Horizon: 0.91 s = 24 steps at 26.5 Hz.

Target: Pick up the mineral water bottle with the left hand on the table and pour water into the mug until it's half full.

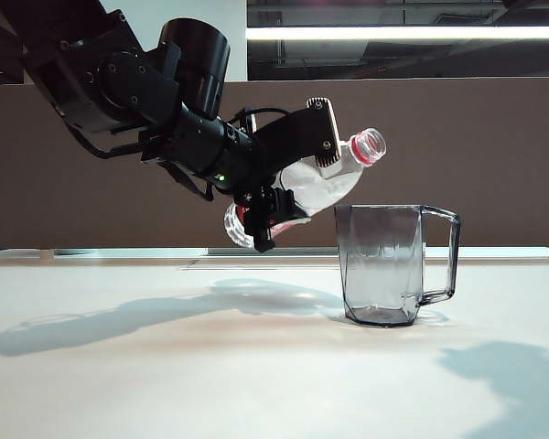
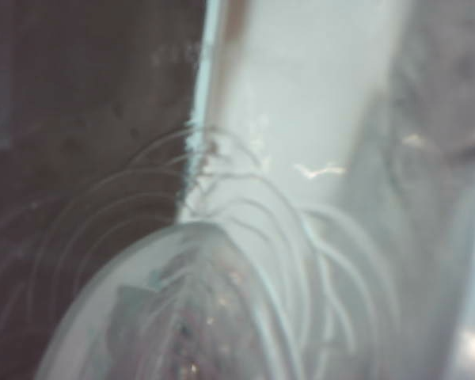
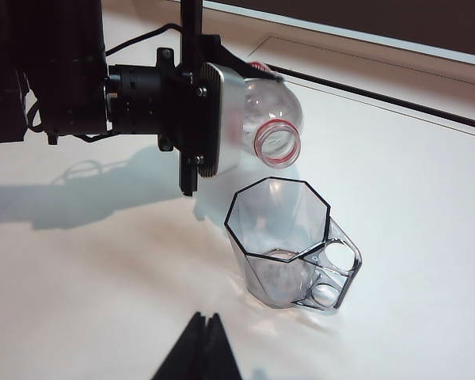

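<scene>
- The left gripper (image 1: 288,178) is clamped across the body of the mineral water bottle (image 1: 334,178), holding it in the air just beside the mug (image 1: 389,265) on its side away from the handle
- Bottle is tilted, uncapped mouth up and toward the mug, base lower and back toward the arm; judged a pouring attitude under way, the mouth not yet dipped below level
- In the right wrist view the bottle (image 3: 273,131) mouth sits just short of the mug (image 3: 281,237) rim; no stream visible in any view
- Mug stands upright on the table (image 1: 119,384), handle turned away from the bottle, so its open top is clear for the pour; water level inside cannot be told
- Right gripper (image 3: 199,348) hangs above the table near the mug, apart from it, fingers drawn together, holding nothing; judged kept out of the way
- Left wrist view shows only blurred ribbed plastic close against the lens
- Count: one bottle, one mug, two grippers; no cap seen
</scene>
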Motion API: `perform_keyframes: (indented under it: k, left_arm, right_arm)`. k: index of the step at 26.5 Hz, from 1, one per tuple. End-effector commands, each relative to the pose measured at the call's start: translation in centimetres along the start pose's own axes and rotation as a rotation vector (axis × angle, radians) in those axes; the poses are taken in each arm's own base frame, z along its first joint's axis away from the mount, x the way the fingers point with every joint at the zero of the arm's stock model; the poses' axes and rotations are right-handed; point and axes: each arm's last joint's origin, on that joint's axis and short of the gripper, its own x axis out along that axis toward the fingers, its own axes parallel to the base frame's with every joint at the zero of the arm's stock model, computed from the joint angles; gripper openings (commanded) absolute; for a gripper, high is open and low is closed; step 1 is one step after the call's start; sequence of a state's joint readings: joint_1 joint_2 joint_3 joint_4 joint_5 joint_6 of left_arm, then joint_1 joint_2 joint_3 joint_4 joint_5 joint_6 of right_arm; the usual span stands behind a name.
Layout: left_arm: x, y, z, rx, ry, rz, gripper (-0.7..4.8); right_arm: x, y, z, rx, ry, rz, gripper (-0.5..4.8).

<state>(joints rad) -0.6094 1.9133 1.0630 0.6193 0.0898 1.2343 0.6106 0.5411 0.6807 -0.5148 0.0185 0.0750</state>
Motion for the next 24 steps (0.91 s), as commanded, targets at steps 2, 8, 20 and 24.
perform_keyframes:
  k: [2, 8, 20, 24]
  left_arm:
    - [0.0, 1.1, 0.5, 0.071, -0.032, 0.085, 2.18]
    - [0.5, 0.1, 0.1, 0.087, -0.023, 0.058, 2.18]
    - [0.6, 0.5, -0.1, 0.202, -0.027, 0.117, 2.18]
    - [0.5, 0.6, -0.1, 0.223, -0.027, 0.122, 2.18]
  right_arm:
    - [-0.2, 0.0, 0.4, 0.000, -0.025, 0.005, -0.02]
    - [-0.2, 0.0, 0.4, 0.000, -0.025, 0.005, -0.02]
    - [-0.2, 0.0, 0.4, 0.000, -0.025, 0.005, -0.02]
    - [-0.2, 0.0, 0.4, 0.000, -0.025, 0.005, -0.01]
